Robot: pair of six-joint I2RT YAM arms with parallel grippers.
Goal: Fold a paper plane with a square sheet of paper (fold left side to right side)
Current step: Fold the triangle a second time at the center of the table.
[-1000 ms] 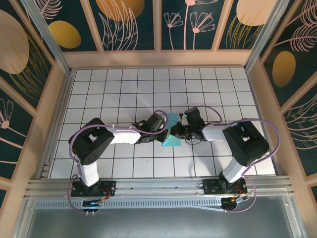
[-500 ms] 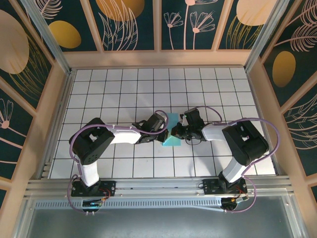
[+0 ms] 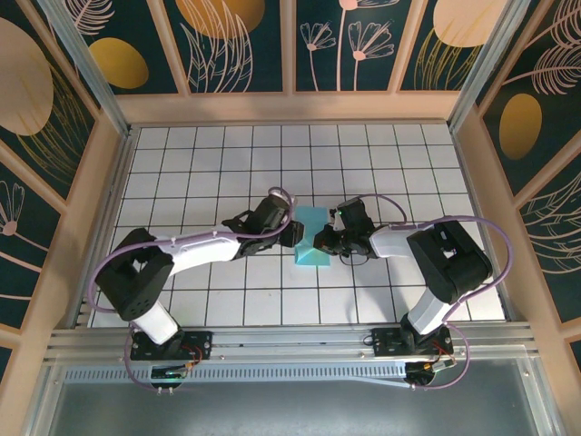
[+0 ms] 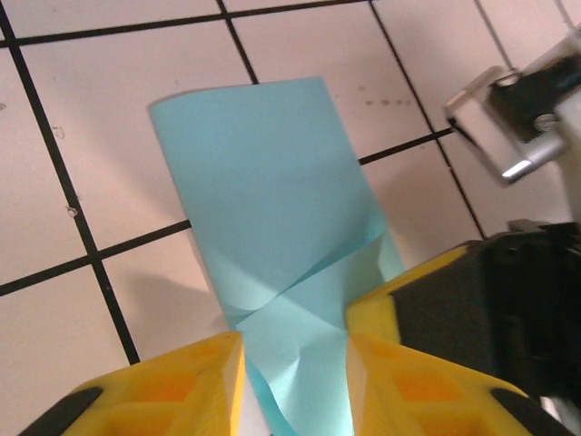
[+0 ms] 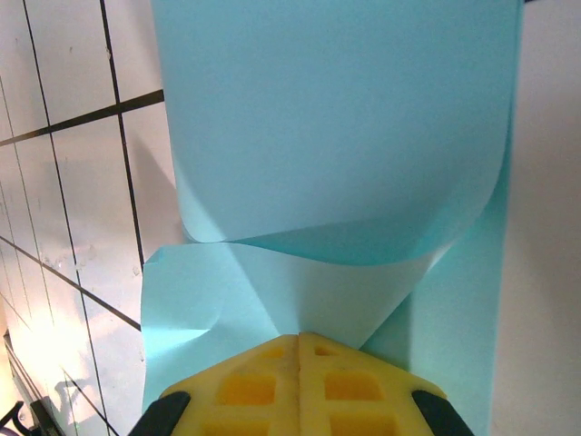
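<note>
**Square sheet of paper (image 3: 313,258): position and grip status**

1. Location. In the top view, the square sheet of paper lies near the middle of the white grid table (image 3: 182,163), between the two grippers. It is a turquoise, partly folded shape, longer from 12 to 6 o'clock than it is wide.

2. Left gripper (image 3: 295,234). It is raised above the sheet at the 9 o'clock edge. In the left wrist view (image 4: 295,341) its yellow fingers (image 4: 172,391) stand apart, released, with a narrow strip of the sheet (image 4: 263,182) visible between them. From there the paper widens toward 12 o'clock, with a loose upper flap over a paler lower layer.

3. Right gripper (image 3: 322,243). It reaches in from the 3 o'clock side. In the right wrist view (image 5: 300,341) its fingers (image 5: 254,381) are pressed together, clenched on the sheet (image 5: 336,118) at 6 o'clock. The paper rises from the fingertips in a rounded, uncreased curl toward 12 o'clock. A lower layer lies flat on the table at 7 o'clock.
</note>
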